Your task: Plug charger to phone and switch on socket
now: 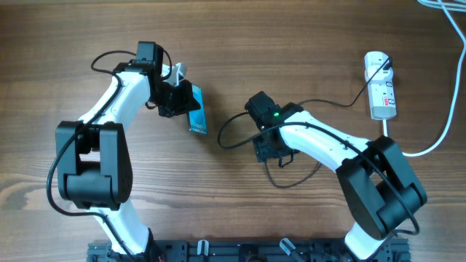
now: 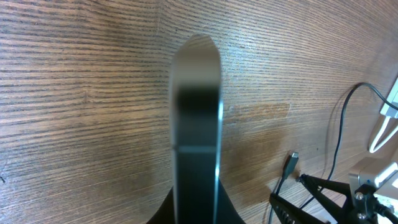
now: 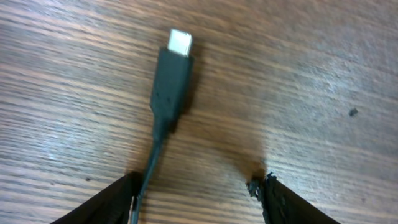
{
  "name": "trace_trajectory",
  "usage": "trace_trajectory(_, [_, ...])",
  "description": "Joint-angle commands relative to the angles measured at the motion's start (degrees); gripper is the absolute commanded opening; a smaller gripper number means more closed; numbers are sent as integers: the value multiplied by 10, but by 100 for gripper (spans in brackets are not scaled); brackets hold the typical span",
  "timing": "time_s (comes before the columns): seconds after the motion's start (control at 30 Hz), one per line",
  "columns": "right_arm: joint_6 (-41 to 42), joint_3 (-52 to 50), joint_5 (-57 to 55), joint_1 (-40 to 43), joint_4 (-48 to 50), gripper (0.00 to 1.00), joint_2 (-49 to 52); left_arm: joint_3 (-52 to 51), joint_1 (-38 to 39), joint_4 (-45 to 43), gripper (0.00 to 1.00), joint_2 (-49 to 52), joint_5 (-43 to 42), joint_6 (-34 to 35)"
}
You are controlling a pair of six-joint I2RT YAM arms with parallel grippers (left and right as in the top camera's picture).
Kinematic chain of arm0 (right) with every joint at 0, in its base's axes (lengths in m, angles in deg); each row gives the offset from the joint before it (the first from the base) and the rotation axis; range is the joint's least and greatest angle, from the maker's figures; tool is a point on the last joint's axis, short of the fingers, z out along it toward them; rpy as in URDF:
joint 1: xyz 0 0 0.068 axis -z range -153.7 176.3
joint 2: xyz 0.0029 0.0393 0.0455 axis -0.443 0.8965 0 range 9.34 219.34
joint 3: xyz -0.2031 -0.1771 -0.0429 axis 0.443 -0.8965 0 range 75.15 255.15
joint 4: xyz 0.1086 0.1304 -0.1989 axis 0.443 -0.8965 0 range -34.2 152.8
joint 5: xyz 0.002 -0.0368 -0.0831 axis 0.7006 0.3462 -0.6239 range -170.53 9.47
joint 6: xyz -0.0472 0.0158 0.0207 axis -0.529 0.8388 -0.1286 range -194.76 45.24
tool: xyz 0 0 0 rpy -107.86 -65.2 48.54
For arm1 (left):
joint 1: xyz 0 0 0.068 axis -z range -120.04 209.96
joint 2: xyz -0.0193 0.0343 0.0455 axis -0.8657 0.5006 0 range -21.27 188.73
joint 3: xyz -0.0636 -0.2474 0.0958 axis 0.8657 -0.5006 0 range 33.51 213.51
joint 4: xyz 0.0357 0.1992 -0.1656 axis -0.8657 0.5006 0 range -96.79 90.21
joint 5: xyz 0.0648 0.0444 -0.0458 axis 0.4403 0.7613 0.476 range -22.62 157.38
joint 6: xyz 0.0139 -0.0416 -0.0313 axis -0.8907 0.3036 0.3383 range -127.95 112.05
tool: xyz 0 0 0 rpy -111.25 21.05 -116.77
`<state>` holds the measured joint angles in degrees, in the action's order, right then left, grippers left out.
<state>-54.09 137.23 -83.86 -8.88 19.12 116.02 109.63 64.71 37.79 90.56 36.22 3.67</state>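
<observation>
My left gripper (image 1: 180, 100) is shut on the phone (image 1: 196, 119), which shows a cyan screen. In the left wrist view the phone (image 2: 196, 112) is seen edge-on, held up off the wood. The charger's thin black cable (image 1: 227, 131) loops over the table to its black plug at the socket (image 1: 381, 98), a white power strip at the far right. My right gripper (image 1: 271, 151) is open. In the right wrist view its fingers (image 3: 196, 185) straddle the cable just behind the small plug tip (image 3: 175, 65), which lies flat on the table. The tip also shows in the left wrist view (image 2: 291, 162).
A thick white lead (image 1: 445, 127) curves from the socket along the right edge of the table. Loose loops of black cable (image 1: 291, 178) lie under the right arm. The table is brown wood (image 1: 58, 58).
</observation>
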Motion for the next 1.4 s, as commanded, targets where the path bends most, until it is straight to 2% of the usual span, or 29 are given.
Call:
trace_trajectory(0.0, [-5,-37,-19,-3,27,68,63,6,0,0,4,-23,-5,-9])
trace_trajectory(0.1, [6,-37,-42,-3,36,65,63,6,0,0,4,-23,-5,-9])
trace_trajectory(0.27, [5,-37,-44,-3,49,49,63,6,0,0,4,-23,-5,-9])
trace_trajectory(0.37, [1,-37,-46,-3,55,48,63,6,0,0,4,-23,-5,-9])
trace_trajectory(0.77, [3,-37,-70,-3,74,11,63,6,0,0,4,-23,-5,-9])
trace_trajectory(1.23, [1,-37,-70,-3,68,11,63,6,0,0,4,-23,-5,-9])
trace_trajectory(1.3, [-1,-37,-68,-3,65,4,63,6,0,0,4,-23,-5,-9])
trace_trajectory(1.37, [4,-34,-64,-2,58,4,60,6,0,-3,4,-23,-5,-9])
